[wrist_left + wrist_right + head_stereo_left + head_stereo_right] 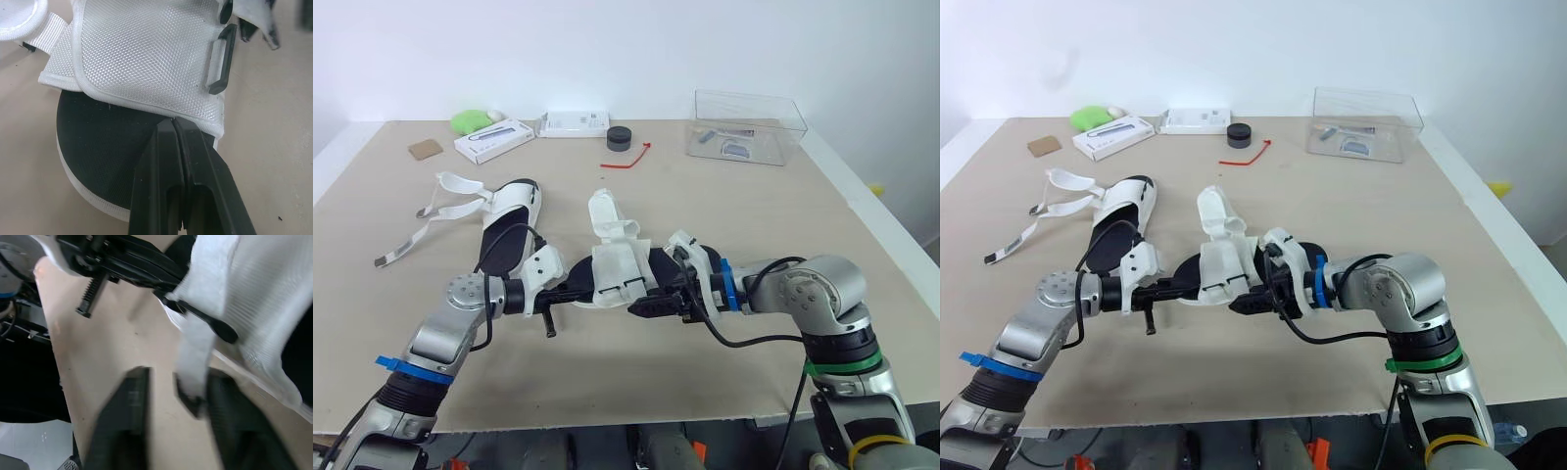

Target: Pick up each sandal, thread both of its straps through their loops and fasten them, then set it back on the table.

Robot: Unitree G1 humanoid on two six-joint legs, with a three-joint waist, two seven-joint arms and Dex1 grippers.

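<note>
One white sandal with a black sole lies at the table's middle between my two grippers. My left gripper reaches it from the left. In the left wrist view its fingers are pressed together over the black insole, tips at the edge of the white woven upper beside a black loop. My right gripper is open on the sandal's right side, and a loose white strap hangs between its fingers. A second sandal lies at the left with its straps spread loose on the table.
A clear plastic box stands at the back right. Along the back edge lie a black round puck, a red tie, two white boxes, a green object and a brown square.
</note>
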